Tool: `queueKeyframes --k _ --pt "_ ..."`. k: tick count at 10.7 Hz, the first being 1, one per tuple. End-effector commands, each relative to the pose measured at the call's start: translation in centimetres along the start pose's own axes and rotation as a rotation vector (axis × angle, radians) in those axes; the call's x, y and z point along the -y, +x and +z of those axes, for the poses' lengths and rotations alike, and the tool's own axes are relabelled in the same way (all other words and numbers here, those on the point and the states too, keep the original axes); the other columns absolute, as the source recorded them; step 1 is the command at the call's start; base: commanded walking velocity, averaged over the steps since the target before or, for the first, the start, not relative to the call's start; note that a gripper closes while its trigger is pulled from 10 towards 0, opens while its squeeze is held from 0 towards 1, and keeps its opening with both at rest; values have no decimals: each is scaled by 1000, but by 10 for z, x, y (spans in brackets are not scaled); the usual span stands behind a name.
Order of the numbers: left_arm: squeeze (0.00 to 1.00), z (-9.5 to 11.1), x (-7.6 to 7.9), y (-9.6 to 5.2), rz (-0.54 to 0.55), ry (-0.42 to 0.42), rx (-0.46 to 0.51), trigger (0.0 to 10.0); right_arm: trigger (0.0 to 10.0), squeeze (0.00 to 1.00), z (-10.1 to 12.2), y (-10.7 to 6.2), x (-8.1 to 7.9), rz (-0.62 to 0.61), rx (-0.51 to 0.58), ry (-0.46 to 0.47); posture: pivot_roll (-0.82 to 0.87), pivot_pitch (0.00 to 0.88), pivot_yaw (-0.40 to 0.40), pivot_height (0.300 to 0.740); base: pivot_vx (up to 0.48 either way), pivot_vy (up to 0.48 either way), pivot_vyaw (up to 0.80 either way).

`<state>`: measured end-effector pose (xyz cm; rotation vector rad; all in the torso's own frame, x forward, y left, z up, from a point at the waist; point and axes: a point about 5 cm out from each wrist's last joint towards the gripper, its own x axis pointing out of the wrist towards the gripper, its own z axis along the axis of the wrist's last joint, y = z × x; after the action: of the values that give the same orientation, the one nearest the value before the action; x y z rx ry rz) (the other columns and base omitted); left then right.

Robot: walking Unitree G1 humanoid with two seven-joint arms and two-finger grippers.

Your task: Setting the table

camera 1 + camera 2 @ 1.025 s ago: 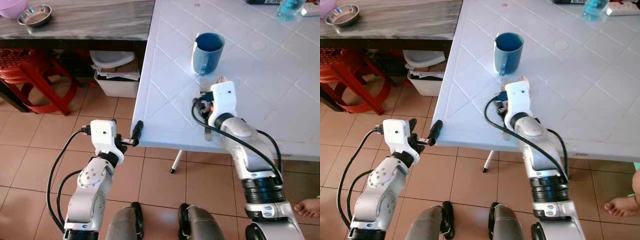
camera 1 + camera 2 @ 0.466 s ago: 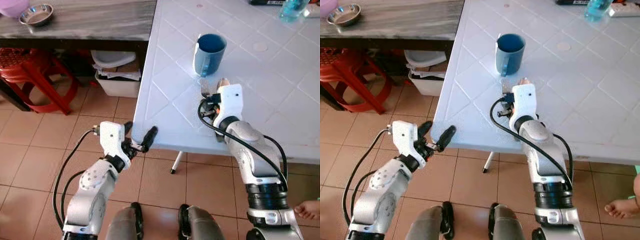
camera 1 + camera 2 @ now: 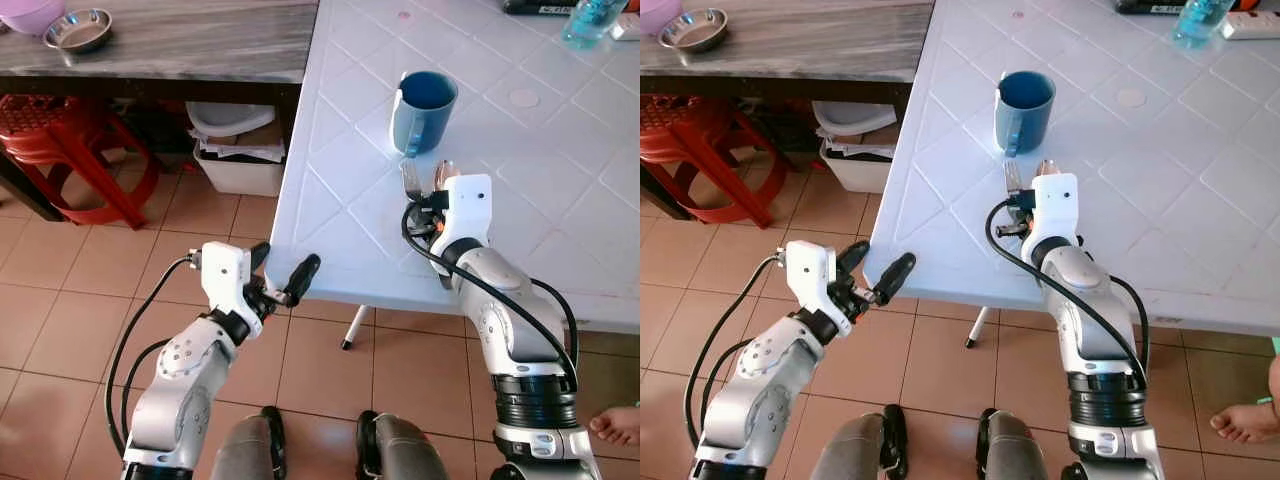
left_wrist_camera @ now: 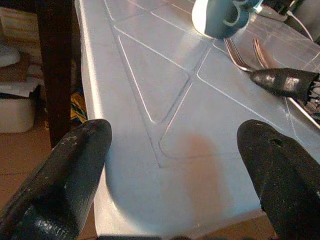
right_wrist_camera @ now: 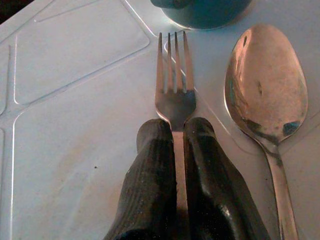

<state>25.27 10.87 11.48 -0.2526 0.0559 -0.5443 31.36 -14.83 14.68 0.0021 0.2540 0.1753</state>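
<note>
The right gripper (image 5: 172,145) is pinching the fork (image 5: 174,90) flat on the table (image 3: 340,160) beside the spoon (image 5: 265,95), below the blue mug (image 3: 422,108), left gripper (image 3: 278,272) spread off the corner; any sideways slip risks knocking that spoon.
</note>
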Motion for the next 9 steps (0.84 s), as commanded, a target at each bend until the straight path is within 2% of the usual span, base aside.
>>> queueKeyframes --k 1,5,6,8,9 --pt "0 2 -2 -2 14 16 5 10000 0 0 -61 -6 -3 6 -286 57 -51 216 50 740 0 0 0" --pt "0 5 -11 -1 98 59 28 10000 0 0 -62 -7 -4 -7 -287 77 -52 217 49 740 0 0 0" --pt "0 6 -17 0 150 79 27 10000 0 0 -53 -5 -7 -4 -242 150 -53 217 50 740 0 0 0" --pt "0 7 -24 1 209 93 28 10000 0 0 -34 -5 -16 4 -160 191 -54 218 49 740 0 0 0" --pt "0 5 -27 1 242 89 24 10000 0 0 -23 -6 -21 14 -107 251 -55 217 49 740 0 0 0"
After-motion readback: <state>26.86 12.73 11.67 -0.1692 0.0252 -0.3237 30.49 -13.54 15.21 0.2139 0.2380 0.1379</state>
